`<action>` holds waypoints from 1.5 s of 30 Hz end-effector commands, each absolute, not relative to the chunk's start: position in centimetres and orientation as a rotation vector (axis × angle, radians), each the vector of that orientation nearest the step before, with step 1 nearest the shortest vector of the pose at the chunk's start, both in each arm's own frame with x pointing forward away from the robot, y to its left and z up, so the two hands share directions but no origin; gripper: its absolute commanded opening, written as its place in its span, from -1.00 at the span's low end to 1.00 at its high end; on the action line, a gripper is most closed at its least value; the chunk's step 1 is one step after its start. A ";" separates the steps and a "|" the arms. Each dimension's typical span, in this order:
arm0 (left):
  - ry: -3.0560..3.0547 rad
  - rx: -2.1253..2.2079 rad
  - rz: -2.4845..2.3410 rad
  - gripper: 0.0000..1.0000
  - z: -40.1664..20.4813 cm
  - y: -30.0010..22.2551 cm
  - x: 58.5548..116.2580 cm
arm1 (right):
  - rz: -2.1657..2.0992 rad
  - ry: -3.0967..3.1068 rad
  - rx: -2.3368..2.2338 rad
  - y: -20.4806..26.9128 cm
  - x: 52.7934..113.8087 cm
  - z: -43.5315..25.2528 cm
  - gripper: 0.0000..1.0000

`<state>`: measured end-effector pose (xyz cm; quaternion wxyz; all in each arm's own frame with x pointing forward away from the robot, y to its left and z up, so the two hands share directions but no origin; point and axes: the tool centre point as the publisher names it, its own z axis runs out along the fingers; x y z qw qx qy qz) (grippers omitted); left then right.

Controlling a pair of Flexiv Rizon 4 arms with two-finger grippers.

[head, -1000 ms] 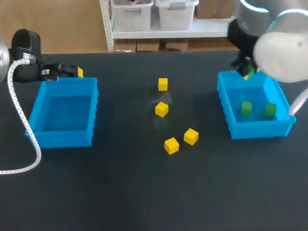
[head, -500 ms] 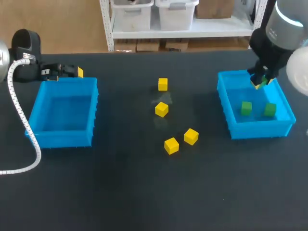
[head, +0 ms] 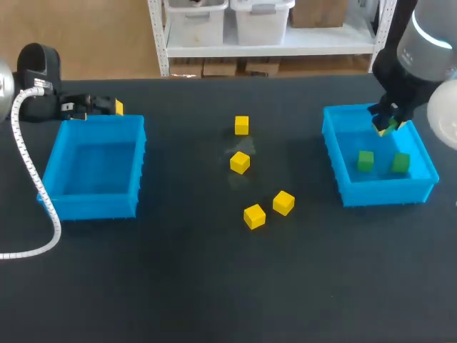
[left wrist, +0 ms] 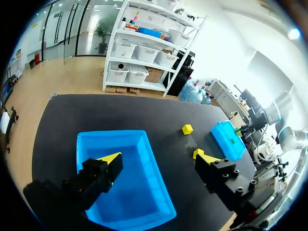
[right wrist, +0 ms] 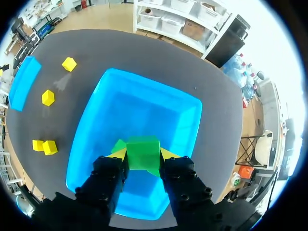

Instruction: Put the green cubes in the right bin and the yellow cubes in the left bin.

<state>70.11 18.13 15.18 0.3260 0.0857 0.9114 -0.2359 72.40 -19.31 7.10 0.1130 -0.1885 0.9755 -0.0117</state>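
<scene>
Four yellow cubes (head: 254,216) lie at the middle of the table (head: 178,286). Two green cubes (head: 365,160) sit in the right bin (head: 378,193). Over its far end the right gripper (head: 385,123) clamps a third green cube (right wrist: 143,152), so releasing it looks next. The left gripper (left wrist: 159,159) hangs spread by the far edge of the left bin (head: 93,204).

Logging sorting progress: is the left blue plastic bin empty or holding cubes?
Empty: the left blue plastic bin shows only its bare blue floor in the head and left wrist views.
</scene>
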 end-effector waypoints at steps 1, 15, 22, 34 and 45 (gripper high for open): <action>2.381 0.228 -0.627 1.00 15.0 18.3 70.1 | -0.036 2.847 -0.540 -19.2 72.6 7.4 1.00; 2.381 0.228 -0.627 1.00 15.0 18.3 70.1 | -0.044 2.848 -0.529 -19.2 72.7 7.4 1.00; 2.381 0.228 -0.627 1.00 15.0 18.3 70.1 | -0.044 2.848 -0.529 -19.2 72.7 7.4 1.00; 2.393 0.499 -0.579 1.00 15.3 14.3 71.1 | -0.044 2.848 -0.529 -19.2 72.7 7.4 1.00; 2.440 0.801 -0.483 1.00 15.0 10.2 73.0 | -0.044 2.848 -0.529 -19.2 72.7 7.4 1.00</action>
